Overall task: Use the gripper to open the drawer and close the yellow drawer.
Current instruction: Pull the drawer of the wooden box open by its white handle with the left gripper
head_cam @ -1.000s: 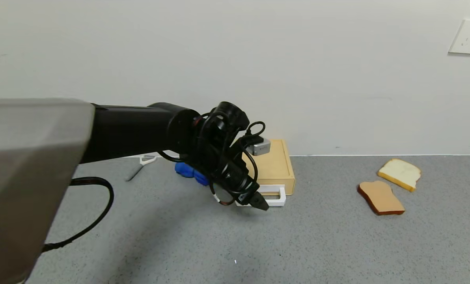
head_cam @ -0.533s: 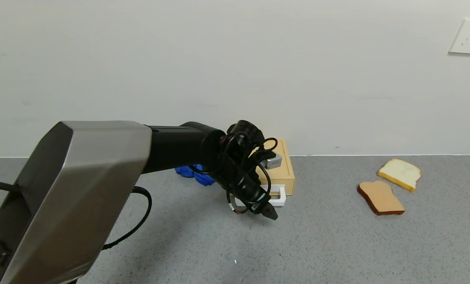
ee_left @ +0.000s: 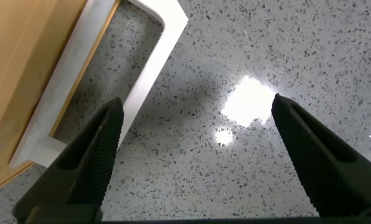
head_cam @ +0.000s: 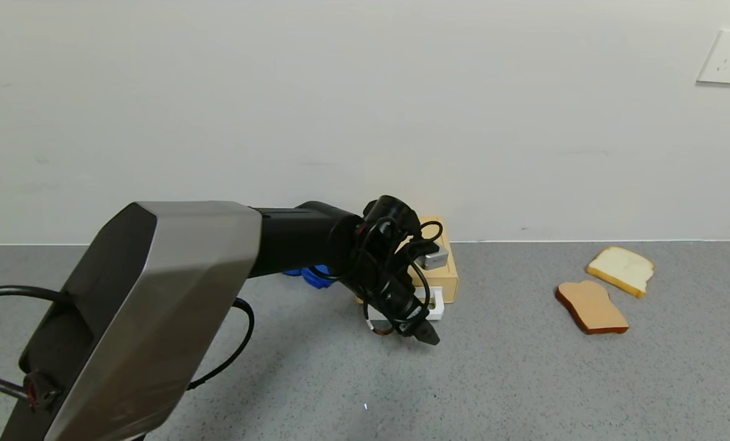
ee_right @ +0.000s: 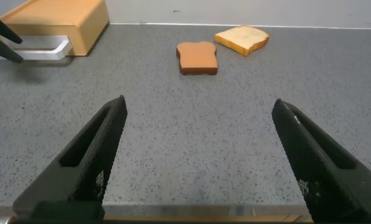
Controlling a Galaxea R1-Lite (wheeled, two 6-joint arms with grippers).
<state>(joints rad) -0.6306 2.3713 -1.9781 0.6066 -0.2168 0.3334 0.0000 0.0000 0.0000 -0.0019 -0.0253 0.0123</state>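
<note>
Pushed in since a second ago, my left gripper [head_cam: 425, 335], fingers spread and empty, hangs just before the white handle [head_cam: 433, 304] at frame centre; the yellow drawer [head_cam: 438, 269] looks shut.

A big silver-grey and black left arm [head_cam: 175, 306] is seen reaching in from the near left across a speckled grey table top. The left gripper [head_cam: 423, 334], pretty much buried in looping black cables, is pointed down just in front of the white loop handle [head_cam: 435, 304] of the yellow drawer [head_cam: 440, 269]; whether its fingers are apart can't be made out here. The flat tan box is set against the white wall [head_cam: 340, 110], and the drawer looks pushed in. Something blue [head_cam: 313, 275] is partly hidden behind the arm, left of the box. Two bread slices are laid well off to the right: a brown one [head_cam: 590, 306] nearer, a pale one [head_cam: 621, 269] farther back. A wall socket [head_cam: 727, 56] is mounted up at the far right.
</note>
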